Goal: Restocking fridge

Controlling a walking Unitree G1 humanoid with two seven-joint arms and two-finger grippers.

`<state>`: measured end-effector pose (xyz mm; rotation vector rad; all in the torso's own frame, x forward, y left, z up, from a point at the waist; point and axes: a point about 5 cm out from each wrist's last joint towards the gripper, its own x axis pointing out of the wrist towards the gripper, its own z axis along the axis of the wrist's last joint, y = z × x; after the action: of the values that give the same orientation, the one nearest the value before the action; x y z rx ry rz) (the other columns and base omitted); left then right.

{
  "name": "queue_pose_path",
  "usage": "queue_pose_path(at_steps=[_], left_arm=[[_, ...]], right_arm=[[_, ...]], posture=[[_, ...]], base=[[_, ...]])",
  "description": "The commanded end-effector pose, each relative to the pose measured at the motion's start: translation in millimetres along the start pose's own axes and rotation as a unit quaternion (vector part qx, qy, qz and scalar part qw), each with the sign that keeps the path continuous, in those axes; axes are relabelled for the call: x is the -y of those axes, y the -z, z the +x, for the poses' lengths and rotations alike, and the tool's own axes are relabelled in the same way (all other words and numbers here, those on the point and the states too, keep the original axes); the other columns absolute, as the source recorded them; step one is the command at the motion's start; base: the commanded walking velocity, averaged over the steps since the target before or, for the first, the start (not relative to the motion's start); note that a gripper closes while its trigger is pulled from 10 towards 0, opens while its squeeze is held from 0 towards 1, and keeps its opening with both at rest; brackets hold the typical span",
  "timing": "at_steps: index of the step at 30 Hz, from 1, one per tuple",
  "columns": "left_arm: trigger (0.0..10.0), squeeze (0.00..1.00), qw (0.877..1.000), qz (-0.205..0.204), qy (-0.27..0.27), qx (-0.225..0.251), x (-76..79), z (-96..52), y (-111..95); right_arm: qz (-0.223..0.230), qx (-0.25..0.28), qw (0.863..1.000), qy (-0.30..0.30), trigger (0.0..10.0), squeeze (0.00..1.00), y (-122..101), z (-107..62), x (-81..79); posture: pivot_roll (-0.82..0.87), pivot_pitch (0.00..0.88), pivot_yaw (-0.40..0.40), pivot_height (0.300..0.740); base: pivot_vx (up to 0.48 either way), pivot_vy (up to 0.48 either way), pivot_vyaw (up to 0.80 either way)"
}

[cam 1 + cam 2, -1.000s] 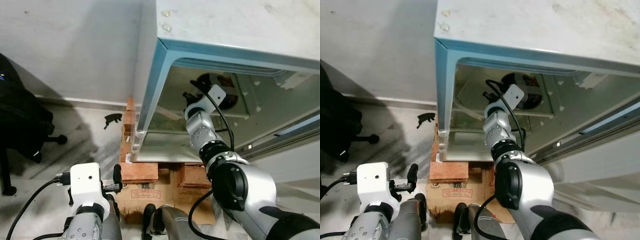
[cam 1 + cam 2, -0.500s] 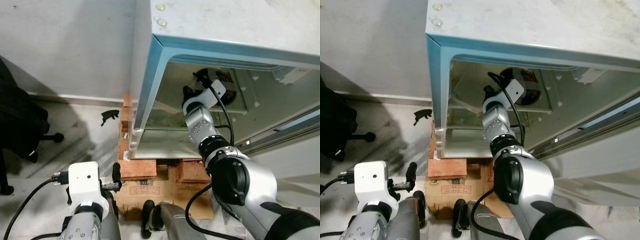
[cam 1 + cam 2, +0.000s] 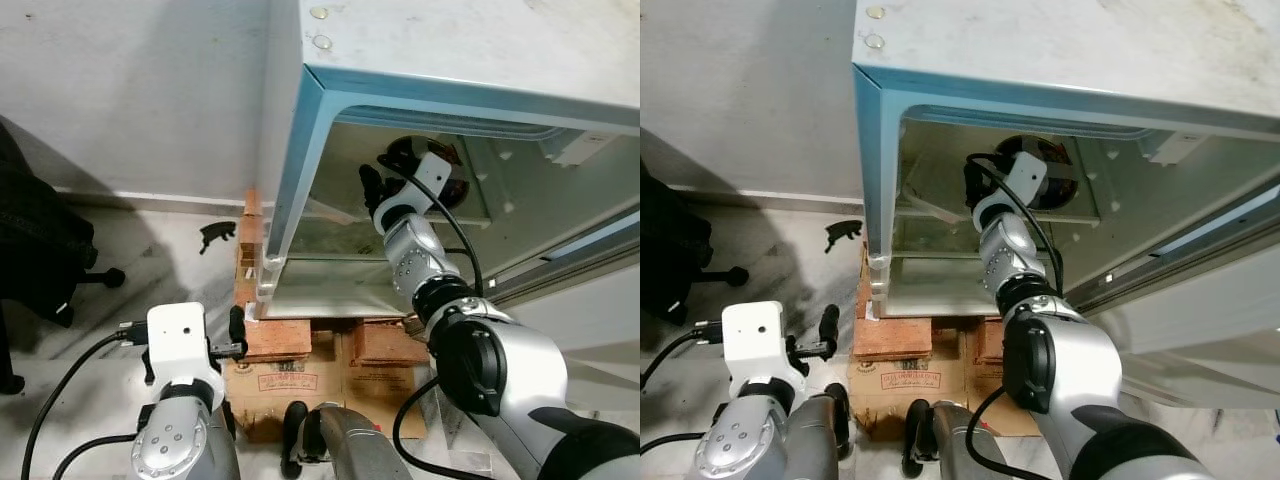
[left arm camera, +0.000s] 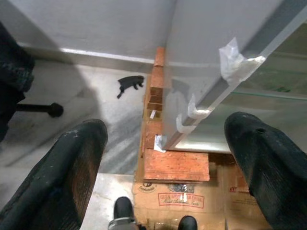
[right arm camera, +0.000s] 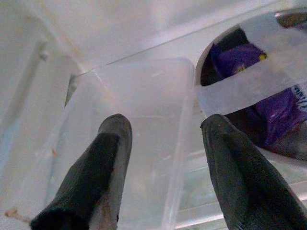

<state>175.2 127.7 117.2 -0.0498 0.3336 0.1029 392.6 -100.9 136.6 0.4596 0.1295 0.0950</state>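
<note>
I am standing over a small white fridge [image 3: 450, 45] with a pale blue front frame, its door open, looking down into it. My right arm reaches inside the fridge, and my right pincer [image 5: 163, 158] hangs there with its two black fingers [image 5: 108, 163] spread wide, holding nothing. Just beyond the fingertips, inside the fridge, sits a clear plastic container [image 5: 139, 110]; I cannot tell what is in it. Beside that container, against the back wall of the fridge, is a round dark bowl [image 3: 1040, 180] crossed by a white strip, with something purple [image 5: 268, 110] showing in it; I cannot tell what the purple thing is.

The fridge rests on red bricks [image 4: 177, 165], and the bricks stand on flattened brown cardboard [image 4: 172, 199]. My left pincer [image 4: 168, 163] is low, outside the fridge, near its front lower corner, its fingers wide apart and empty, pointing towards the bricks. On the grey floor to the left of the fridge lies a small black scrap [image 4: 129, 84]. Further left of the fridge is part of a black office chair [image 3: 45, 250].
</note>
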Motion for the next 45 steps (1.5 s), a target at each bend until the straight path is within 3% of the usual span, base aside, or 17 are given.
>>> queue_pose_path(at_steps=[1,9,16,21,22,23,24,25,26,30,36,41,45], left_arm=[[10.0,0.0,1.0,0.0,-0.008,-0.008,-1.4,4.1,4],[10.0,0.0,1.0,0.002,-0.008,0.02,-1.9,23.1,-4],[10.0,0.0,0.999,0.003,0.002,0.045,2.0,44.5,-10],[10.0,0.0,0.998,0.006,0.009,0.056,2.0,52.5,-13],[10.0,0.0,0.998,0.007,0.009,0.058,0.6,54.9,-13],[10.0,0.0,0.998,0.006,0.009,0.058,0.3,55.4,-13],[10.0,0.0,0.998,0.005,0.01,0.061,-0.2,57.3,-13],[10.0,0.0,0.998,0.006,0.011,0.063,-0.4,58.6,-14],[10.0,0.0,0.998,0.006,0.013,0.065,-0.3,59.4,-14],[10.0,0.0,0.996,0.008,0.019,0.085,-0.1,64.3,-17],[10.0,0.0,0.995,0.029,0.03,0.088,-0.2,69.3,-16],[10.0,0.0,0.995,0.032,0.037,0.091,0.5,73.4,-14],[10.0,0.0,0.994,0.039,0.043,0.095,3.6,78.0,-16]], right_arm=[[-0.029,0.0,1.0,-0.003,10.0,1.0,-2,-1.3,8.4],[-0.086,0.012,0.996,-0.026,10.0,1.0,-13,-3.2,24.3],[-0.146,-0.007,0.987,-0.063,10.0,1.0,-6,-13.7,46.2],[-0.16,-0.007,0.985,-0.07,10.0,1.0,-4,-18.2,53.8],[-0.166,-0.004,0.983,-0.073,10.0,0.79,-2,-21.5,58.1],[-0.169,-0.004,0.983,-0.074,10.0,0.79,-2,-22.6,59.6],[-0.174,-0.002,0.982,-0.075,10.0,0.65,-1,-24.1,61.4],[-0.174,-0.002,0.982,-0.075,10.0,0.16,-1,-24.7,62.2],[-0.176,0.0,0.981,-0.077,10.0,0.0,-1,-26.2,63.6],[-0.183,0.013,0.979,-0.091,10.0,0.0,5,-36.5,67.1],[-0.198,0.014,0.97,-0.143,10.0,0.0,15,-51.8,57.8],[-0.177,0.018,0.977,-0.121,10.0,0.0,17,-64.6,61.6],[-0.165,0.012,0.984,-0.067,10.0,0.0,24,-81.3,73.1]], posture=[[0.28,0.156,-0.223,0.74],[0.25,0.094,-0.221,0.74],[0.2,0.016,-0.21,0.74],[0.18,0.0,-0.205,0.74],[0.17,0.0,-0.202,0.74],[0.17,0.0,-0.202,0.74],[0.17,0.0,-0.2,0.74],[0.16,0.0,-0.198,0.74],[0.16,0.0,-0.197,0.74],[0.14,0.0,-0.179,0.74],[0.12,0.0,-0.156,0.74],[0.11,0.0,-0.141,0.74],[0.09,0.0,-0.123,0.74]], base=[[0.0,0.0,0.0],[0.0,0.0,0.0],[0.0,0.0,0.0],[0.0,0.0,0.0],[0.0,0.0,0.0],[0.0,0.0,0.0],[0.0,0.0,0.0],[0.0,0.0,0.0],[0.0,0.0,0.0],[0.0,0.0,0.0],[0.0,0.0,0.0],[-0.1,0.0,0.0],[-0.263,0.0,0.0]])
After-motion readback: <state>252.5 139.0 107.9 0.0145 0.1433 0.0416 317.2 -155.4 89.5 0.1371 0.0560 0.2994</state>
